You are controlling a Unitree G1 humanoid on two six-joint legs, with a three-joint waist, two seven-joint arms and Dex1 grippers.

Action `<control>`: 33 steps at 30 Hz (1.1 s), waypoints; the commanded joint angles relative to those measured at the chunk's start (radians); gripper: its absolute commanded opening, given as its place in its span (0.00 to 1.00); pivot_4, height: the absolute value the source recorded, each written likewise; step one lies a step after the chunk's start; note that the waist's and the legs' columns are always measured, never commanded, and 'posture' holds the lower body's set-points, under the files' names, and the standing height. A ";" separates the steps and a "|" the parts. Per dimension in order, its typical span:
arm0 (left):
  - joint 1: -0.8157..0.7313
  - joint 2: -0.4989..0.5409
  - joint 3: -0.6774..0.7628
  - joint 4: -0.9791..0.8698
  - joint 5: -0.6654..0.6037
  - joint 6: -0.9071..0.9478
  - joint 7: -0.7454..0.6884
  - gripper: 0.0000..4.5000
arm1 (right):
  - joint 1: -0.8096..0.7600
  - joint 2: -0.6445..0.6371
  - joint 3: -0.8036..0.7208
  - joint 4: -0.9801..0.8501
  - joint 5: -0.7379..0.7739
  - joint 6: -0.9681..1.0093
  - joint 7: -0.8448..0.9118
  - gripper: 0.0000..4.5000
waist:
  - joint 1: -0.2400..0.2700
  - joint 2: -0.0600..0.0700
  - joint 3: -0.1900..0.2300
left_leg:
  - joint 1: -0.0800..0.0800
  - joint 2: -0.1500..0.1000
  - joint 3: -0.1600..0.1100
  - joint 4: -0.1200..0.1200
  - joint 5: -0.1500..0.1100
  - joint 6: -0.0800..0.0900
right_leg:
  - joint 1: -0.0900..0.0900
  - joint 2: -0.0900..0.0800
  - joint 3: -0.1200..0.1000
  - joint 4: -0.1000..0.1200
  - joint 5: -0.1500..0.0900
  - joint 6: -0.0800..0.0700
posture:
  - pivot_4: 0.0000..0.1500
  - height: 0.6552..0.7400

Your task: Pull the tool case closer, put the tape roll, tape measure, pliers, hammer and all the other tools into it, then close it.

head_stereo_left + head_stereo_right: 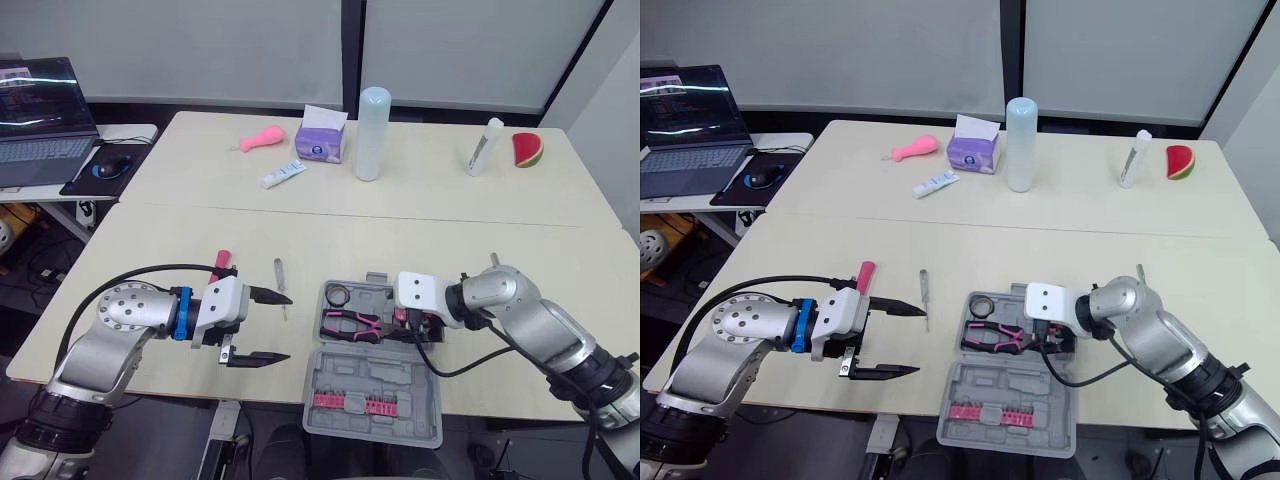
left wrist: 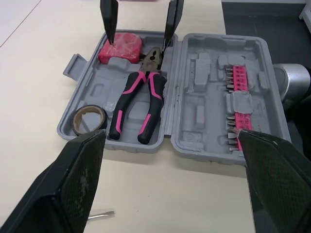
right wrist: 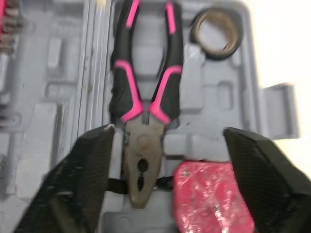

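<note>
Packing step: the open tool case (image 1: pixel 370 372), near the bench's front edge, holds the tape roll (image 2: pixel 90 120), pliers (image 2: pixel 141 104) and tape measure (image 2: pixel 120 47). The right gripper (image 2: pixel 138 44) straddles the pliers' head with its jaws apart. The left gripper (image 1: pixel 288 327) hovers with its jaws spread beside the screwdriver (image 1: pixel 281 285), probably the next thing to grasp.

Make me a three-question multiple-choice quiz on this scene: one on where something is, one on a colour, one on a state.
1. The tape roll lies: A on a chair; B in the case; C on a shelf.
2. The pliers have handles that are: A yellow; B blue; C black and pink.
3. The case is: A open; B shut; C upside down.

Key: B, the roll sits in a corner of the case near the pliers. C, both handles show black with pink. A, both halves lie spread flat.
</note>
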 commanded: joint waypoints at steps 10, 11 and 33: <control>-0.002 -0.001 0.014 -0.024 -0.010 0.002 0.009 1.00 | 0.075 0.166 0.064 -0.012 -0.039 -0.035 -0.157 0.32 | 0.001 0.000 0.000 | 0.000 -0.001 0.000 0.000 0.000 0.000 | 0.000 0.000 0.000 0.000 0.000 0.000 | 1.00 0.72; -0.001 -0.001 0.014 -0.024 -0.010 0.002 0.009 1.00 | 0.077 0.172 0.074 -0.001 -0.047 -0.033 -0.162 0.28 | 0.001 0.000 0.000 | 0.000 -0.001 0.000 0.000 0.000 0.000 | 0.000 0.000 0.000 0.000 0.000 0.000 | 1.00 0.72; 0.068 0.005 0.047 -0.017 -0.013 0.018 0.054 1.00 | 0.083 0.216 0.007 -0.004 -0.010 -0.179 -0.147 0.00 | 0.001 -0.002 -0.001 | 0.003 0.000 0.000 0.000 0.000 0.000 | 0.001 0.000 0.000 0.002 0.000 0.000 | 1.00 0.72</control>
